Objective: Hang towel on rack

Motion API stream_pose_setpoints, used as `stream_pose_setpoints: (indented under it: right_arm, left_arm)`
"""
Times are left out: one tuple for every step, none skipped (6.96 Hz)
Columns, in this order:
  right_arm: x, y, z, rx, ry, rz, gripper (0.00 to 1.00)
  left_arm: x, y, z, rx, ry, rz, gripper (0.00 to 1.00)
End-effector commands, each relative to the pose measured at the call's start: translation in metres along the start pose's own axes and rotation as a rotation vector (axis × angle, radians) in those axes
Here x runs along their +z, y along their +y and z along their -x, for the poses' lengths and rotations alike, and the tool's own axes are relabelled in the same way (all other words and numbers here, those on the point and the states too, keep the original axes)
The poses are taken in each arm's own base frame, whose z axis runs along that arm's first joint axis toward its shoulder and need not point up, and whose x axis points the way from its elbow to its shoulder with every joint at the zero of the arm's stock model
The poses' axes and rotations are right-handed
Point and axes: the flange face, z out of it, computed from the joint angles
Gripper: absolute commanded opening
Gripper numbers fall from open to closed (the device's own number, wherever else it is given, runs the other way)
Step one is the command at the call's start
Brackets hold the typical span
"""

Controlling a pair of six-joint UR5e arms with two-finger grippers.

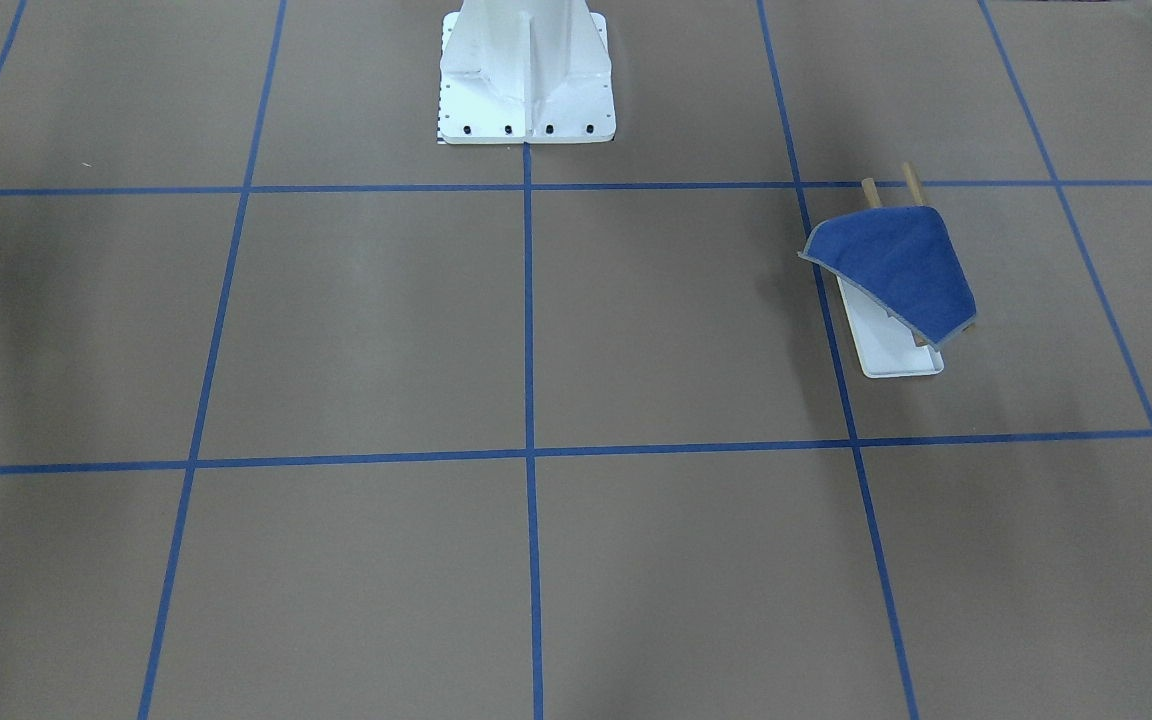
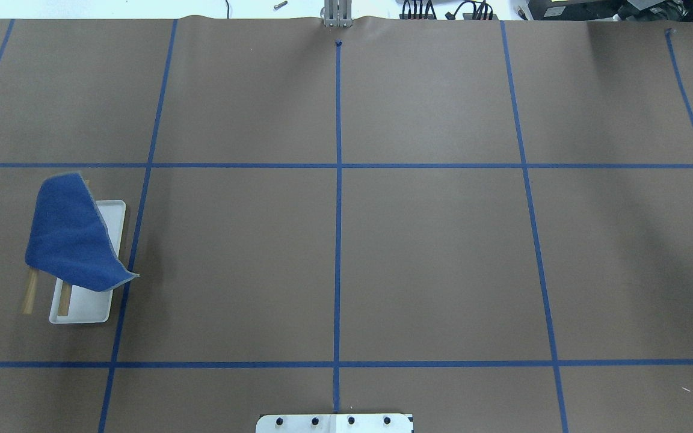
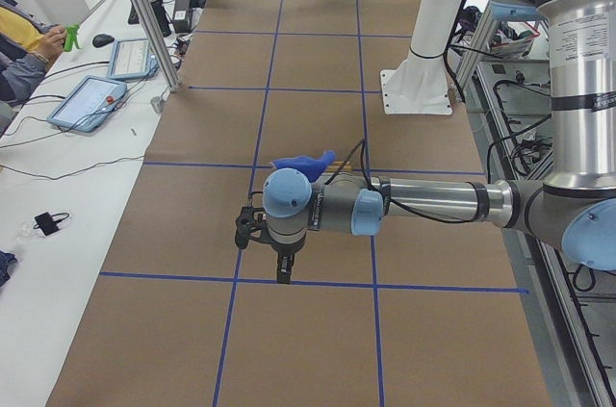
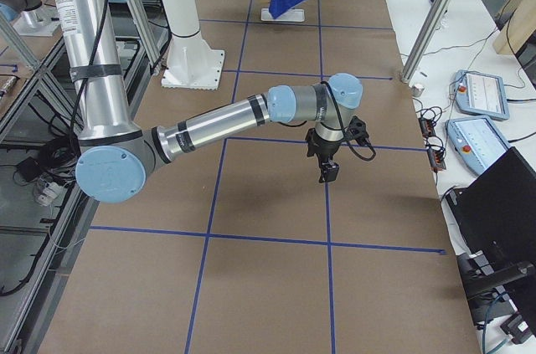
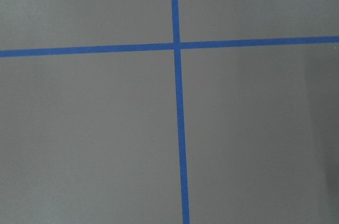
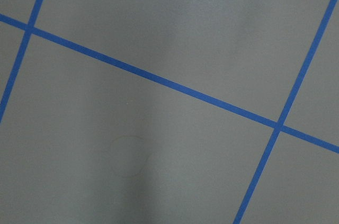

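I see the towel (image 2: pixel 70 234) draped over the rack (image 2: pixel 82 308), with the white pedestal (image 1: pixel 526 80) well apart. The left gripper (image 3: pixel 282 275) and right gripper (image 4: pixel 327 172) hover over the table, and I cannot tell how their jaws stand.

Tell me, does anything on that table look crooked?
The towel sits skewed on the rack: one corner pokes out past the base, and the rod ends nearest the robot are bare.

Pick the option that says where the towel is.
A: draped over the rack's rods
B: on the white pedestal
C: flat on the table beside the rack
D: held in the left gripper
A: the towel hangs on the rack, draped across its two wooden rods, whose ends stick out beneath it.
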Motion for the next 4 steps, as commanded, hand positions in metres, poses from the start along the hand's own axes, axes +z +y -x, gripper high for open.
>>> stream_pose_setpoints:
  right_arm:
    - [0.0004, -0.0023, 0.0053, 0.004, -0.004, 0.0, 1.0]
    - [0.0001, 0.0002, 0.0073, 0.007, -0.016, -0.002, 1.0]
    - [-0.0004, 0.0015, 0.0079, 0.009, -0.026, -0.005, 1.0]
    - [-0.0005, 0.0014, 0.0087, 0.012, -0.034, -0.006, 1.0]
  left_arm:
    - [-0.0034, -0.0005, -0.0031, 0.015, 0.001, -0.016, 0.99]
    - [-0.0025, -0.0009, -0.0041, 0.02, 0.01, -0.019, 0.99]
    - [-0.0035, -0.0011, -0.0053, 0.021, 0.012, -0.021, 0.99]
    - [-0.0035, -0.0011, -0.0053, 0.021, 0.012, -0.021, 0.99]
